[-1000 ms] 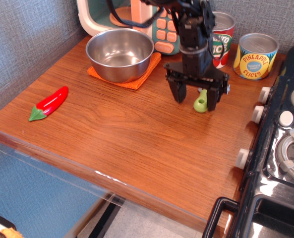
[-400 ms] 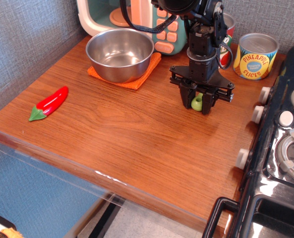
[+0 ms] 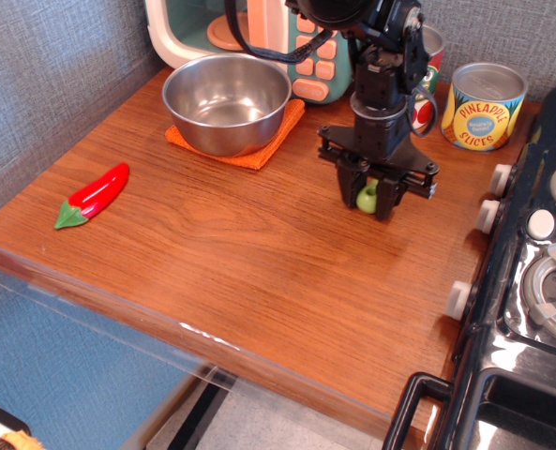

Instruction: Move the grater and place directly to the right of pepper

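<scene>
The red pepper (image 3: pixel 94 195) with its green stem end lies on the wooden counter at the far left. The grater (image 3: pixel 368 196) shows only as a lime-green handle end between the fingers of my gripper (image 3: pixel 368 200) at the counter's right centre; its grey head is hidden behind the gripper. The fingers are closed on the green handle. Whether the grater is off the counter I cannot tell. The gripper is far to the right of the pepper.
A steel bowl (image 3: pixel 226 101) sits on an orange cloth (image 3: pixel 251 147) at the back. A toy microwave (image 3: pixel 259 37) stands behind it. Two cans (image 3: pixel 483 106) stand at the back right. A black stove (image 3: pixel 540 281) borders the right edge.
The fingers, open around the green handle a second ago, have closed on it. The gripper has shifted slightly left with the handle in it.
</scene>
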You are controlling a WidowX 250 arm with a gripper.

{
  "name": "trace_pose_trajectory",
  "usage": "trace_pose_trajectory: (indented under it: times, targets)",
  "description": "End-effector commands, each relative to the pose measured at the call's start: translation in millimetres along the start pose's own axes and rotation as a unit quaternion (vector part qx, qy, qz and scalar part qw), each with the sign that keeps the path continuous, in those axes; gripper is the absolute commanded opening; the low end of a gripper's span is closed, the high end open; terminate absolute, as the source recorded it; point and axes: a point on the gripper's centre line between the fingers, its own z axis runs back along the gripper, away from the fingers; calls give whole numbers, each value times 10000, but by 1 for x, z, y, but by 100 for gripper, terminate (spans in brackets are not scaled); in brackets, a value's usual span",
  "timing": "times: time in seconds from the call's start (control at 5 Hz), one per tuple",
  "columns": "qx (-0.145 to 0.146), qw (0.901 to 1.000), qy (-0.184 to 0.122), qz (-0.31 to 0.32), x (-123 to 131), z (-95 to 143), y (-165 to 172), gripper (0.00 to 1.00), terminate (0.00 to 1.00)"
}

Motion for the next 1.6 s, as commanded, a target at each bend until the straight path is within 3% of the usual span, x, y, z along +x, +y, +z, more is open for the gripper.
trace_pose_trajectory:
  times: [0.0,0.4,0.6,1.0,1.4]
  targets:
    - [414,9928,-781,-808,-23,91,22,0,0]
    - [1102,9899,-103,-884,-114,86,93,0,0]
    - [883,9946,211,-504,-144,74,119,0,0]
    - [633,9967,511,-79,-156,52,149,0,0]
    - [605,9962,616,-113,-146,40,149,0,0]
